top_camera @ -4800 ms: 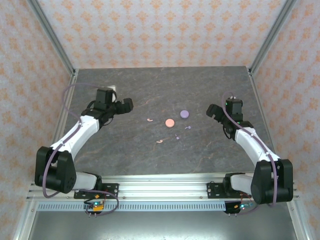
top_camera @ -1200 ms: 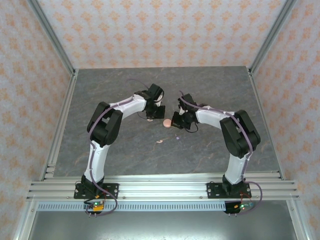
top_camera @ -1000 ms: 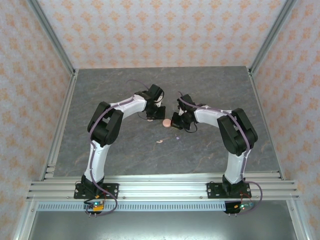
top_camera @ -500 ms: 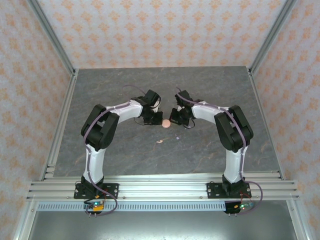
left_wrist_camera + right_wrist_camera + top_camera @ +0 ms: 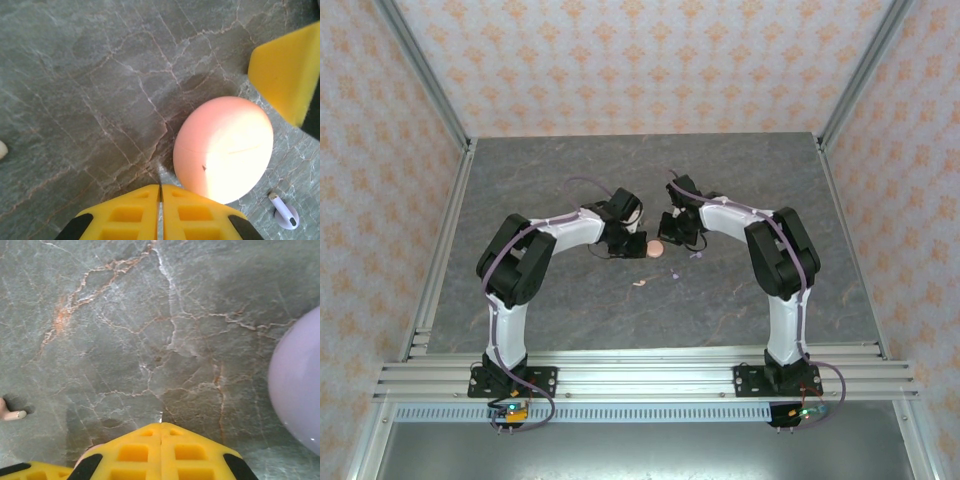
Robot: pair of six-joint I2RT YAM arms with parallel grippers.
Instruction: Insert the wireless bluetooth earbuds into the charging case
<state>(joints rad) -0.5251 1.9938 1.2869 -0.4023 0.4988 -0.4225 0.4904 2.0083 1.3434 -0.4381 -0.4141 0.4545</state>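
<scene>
The salmon-pink charging case (image 5: 223, 147) lies closed on the table, just right of my left gripper (image 5: 160, 187), whose yellow jaws are shut and empty. From above, the left gripper (image 5: 632, 243) and right gripper (image 5: 670, 232) flank the pink case (image 5: 656, 248). My right gripper (image 5: 161, 425) is shut with nothing in it; the lavender case (image 5: 297, 405) sits to its right. One pink earbud (image 5: 640, 283) and two lavender earbuds (image 5: 673, 273) (image 5: 697, 255) lie loose nearer the arm bases. Another pink earbud (image 5: 10, 412) lies at the left edge of the right wrist view. A lavender earbud (image 5: 284, 214) lies beside the pink case.
The grey marbled table (image 5: 560, 300) is walled by patterned panels with metal posts at the corners. The other arm's yellow finger (image 5: 287, 75) intrudes at the top right of the left wrist view.
Both arms swung in from the table's sides to the middle and now close on the pink case from left and right. In the last second the left one edged a little toward the arm bases, the right one a little farther back. The pink case shifted slightly.
</scene>
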